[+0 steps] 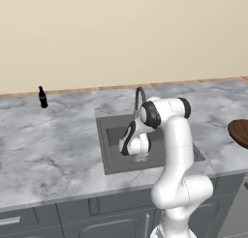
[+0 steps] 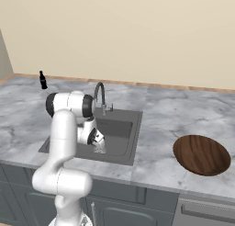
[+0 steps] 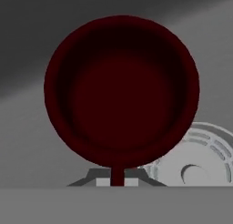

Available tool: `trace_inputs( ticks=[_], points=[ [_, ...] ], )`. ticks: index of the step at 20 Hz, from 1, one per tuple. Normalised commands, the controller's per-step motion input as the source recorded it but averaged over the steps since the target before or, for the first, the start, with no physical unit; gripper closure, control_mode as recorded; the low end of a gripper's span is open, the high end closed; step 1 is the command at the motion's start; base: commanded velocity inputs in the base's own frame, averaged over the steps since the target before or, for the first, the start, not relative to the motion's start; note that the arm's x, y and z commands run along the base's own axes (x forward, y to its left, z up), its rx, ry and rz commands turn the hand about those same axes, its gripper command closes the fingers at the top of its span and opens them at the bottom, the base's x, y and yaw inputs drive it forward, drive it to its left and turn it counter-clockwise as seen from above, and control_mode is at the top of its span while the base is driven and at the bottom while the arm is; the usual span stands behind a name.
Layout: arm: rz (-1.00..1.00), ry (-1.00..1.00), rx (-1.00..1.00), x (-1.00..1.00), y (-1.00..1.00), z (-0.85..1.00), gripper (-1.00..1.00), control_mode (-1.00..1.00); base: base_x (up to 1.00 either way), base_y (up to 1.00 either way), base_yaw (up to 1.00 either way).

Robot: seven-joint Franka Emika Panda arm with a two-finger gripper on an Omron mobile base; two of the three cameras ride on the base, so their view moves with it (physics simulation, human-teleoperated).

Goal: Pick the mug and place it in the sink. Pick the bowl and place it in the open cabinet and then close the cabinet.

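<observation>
Arm reaches forward from the base and folds down into the sink [image 1: 109,147], a dark grey square basin set in the marbled grey counter [image 1: 48,150]; the gripper [image 1: 141,157] hangs low inside the basin, just above its floor, seen in the right base view at the near part of the sink [image 2: 100,147]; a small whitish shape shows at its tips there, too small to make out. From the hand view a round open-topped vessel with a dark red inside fills most of the frame, the mug [image 3: 122,91], seen straight down its mouth; it sits directly below the hand, over the sink floor [image 3: 27,141], with the pale round drain [image 3: 200,161] just beside it at the lower right; whether the fingers are clenched on the mug or parted I cannot tell, though the tips show on either side of its handle. The curved steel faucet [image 2: 100,95] stands at the back edge of the basin, behind the arm; the bowl [image 2: 202,155], wide, shallow and dark brown with ringed grain, rests on the counter well to the right of the sink; a small black bottle [image 1: 42,97] stands far left near the wall.
</observation>
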Motion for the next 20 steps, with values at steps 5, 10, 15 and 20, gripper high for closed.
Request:
trace_inputs(
  ticks=[5,10,15,20],
  points=[
    [0.0,0.0,0.0,0.34,0.0,-0.31,1.0,-1.0,0.0,0.0,0.0],
    [-0.02,0.0,0.0,0.32,0.0,-0.18,-1.0,-1.0,0.0,0.0,0.0],
    [-0.04,-0.01,0.04,-0.05,-0.13,0.13,-1.0,-1.0,0.0,0.0,0.0],
    [-0.02,-0.14,0.03,-0.51,-0.21,0.29,-1.0,-1.0,0.0,0.0,0.0]
  ],
)
